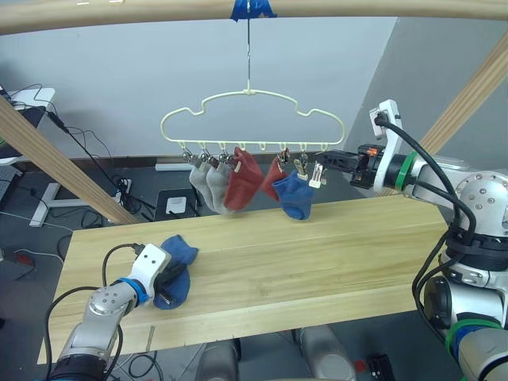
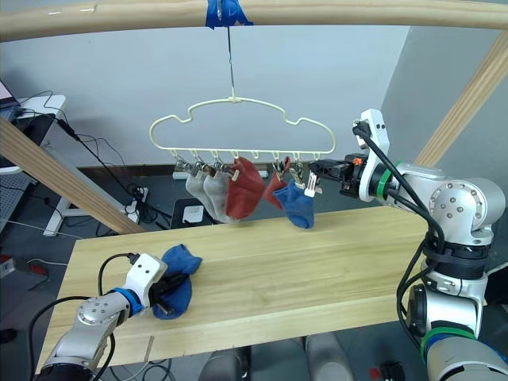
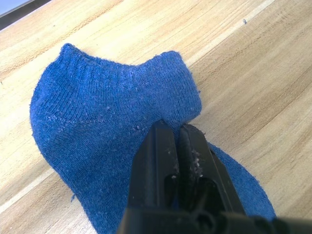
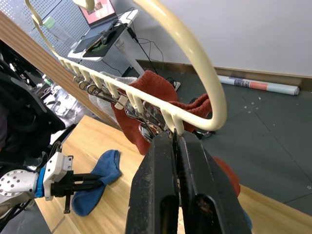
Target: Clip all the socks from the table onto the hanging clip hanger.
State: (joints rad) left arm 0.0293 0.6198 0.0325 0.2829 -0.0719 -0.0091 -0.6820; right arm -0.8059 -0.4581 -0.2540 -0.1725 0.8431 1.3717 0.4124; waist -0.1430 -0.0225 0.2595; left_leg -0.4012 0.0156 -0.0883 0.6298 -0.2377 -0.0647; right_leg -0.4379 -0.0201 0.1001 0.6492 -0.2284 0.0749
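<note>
A blue sock (image 1: 178, 255) lies on the table (image 1: 317, 254) near its left end. My left gripper (image 3: 173, 129) is shut on this sock, pinching a fold near its middle. The cream clip hanger (image 1: 252, 111) hangs from a cord above the table's far edge. From its clips hang two grey socks (image 1: 208, 182), two red socks (image 1: 242, 178) and a blue sock (image 1: 295, 197). My right gripper (image 4: 174, 141) is shut on the end clip (image 1: 317, 176) at the hanger's right side, just right of the hung blue sock.
A round wooden rail (image 1: 357, 8) with blue tape (image 1: 252, 8) carries the hanger. Slanted wooden struts (image 1: 48, 155) stand at both sides. Behind the table are a desk, cables and a power strip on the floor.
</note>
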